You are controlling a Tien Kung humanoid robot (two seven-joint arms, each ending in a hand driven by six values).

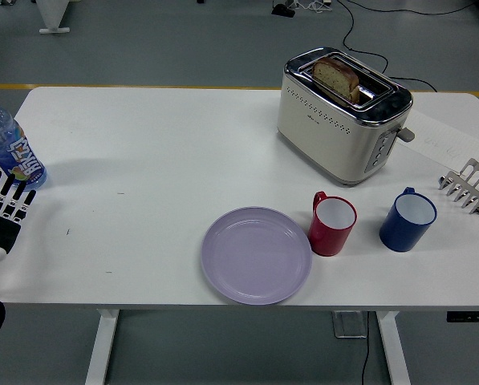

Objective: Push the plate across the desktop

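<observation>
A round lilac plate [257, 255] lies flat near the table's front edge, a little right of the middle. My left hand [5, 204] hovers at the far left edge of the table, fingers stretched out and holding nothing, far from the plate. The right hand does not show in the head view.
A red mug [333, 224] stands touching or almost touching the plate's right rim, with a blue mug [407, 219] further right. A cream toaster [343, 114] with bread stands behind them. A metal toast rack [469, 185] sits at the right edge, a water bottle [7, 144] at the far left.
</observation>
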